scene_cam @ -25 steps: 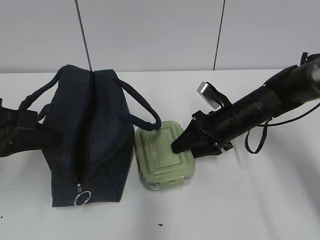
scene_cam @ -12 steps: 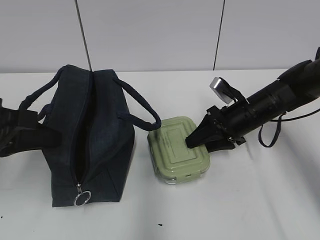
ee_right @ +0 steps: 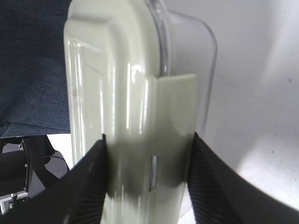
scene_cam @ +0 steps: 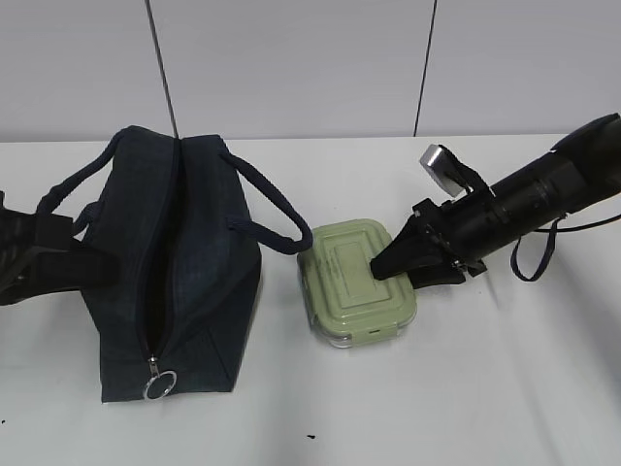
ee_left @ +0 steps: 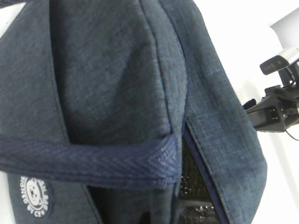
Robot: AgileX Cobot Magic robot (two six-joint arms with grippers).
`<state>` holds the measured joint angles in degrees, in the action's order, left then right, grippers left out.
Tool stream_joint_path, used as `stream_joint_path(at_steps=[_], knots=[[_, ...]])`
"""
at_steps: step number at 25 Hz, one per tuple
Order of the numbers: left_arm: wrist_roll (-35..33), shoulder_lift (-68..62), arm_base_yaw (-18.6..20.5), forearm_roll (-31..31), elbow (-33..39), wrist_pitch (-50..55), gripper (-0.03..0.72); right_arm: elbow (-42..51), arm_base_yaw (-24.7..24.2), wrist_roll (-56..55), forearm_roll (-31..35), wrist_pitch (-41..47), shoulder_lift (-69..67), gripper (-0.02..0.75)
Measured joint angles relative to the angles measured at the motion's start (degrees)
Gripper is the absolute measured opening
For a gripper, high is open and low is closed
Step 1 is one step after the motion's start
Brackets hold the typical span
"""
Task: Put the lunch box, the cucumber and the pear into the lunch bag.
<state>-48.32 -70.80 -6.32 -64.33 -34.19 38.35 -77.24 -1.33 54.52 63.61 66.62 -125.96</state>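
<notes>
two arms on show, and the right gripper [scene_cam: 393, 264] has its fingers [ee_right: 88, 186] clamped on either side of the lunch box [scene_cam: 357, 282], pinching it across the clip end. the box sits on the white table [scene_cam: 485, 388], just right of the lunch bag [scene_cam: 170, 272] and apart from its fabric, with one loop handle [scene_cam: 277, 209] arching over toward the lid. the bag stands upright, zipper slit open along the top, ring pull [scene_cam: 160, 385] at the near end. left gripper [scene_cam: 24, 262] is pressed against the bag's left side, but whether it grips i cannot tell. cucumber and pear are out of sight.
</notes>
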Motion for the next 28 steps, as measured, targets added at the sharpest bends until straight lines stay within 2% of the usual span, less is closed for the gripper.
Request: stream_joint_path(at_steps=[15,28], knots=[[0.0,0.0,0.0,0.1,0.0,0.0,-0.017,0.0,-0.1,0.0,0.0,-0.1,0.0,0.375],[0.0,0.0,0.0,0.1,0.0,0.0,-0.017,0.0,-2.5,0.0,0.1,-1.1,2.5,0.375]])
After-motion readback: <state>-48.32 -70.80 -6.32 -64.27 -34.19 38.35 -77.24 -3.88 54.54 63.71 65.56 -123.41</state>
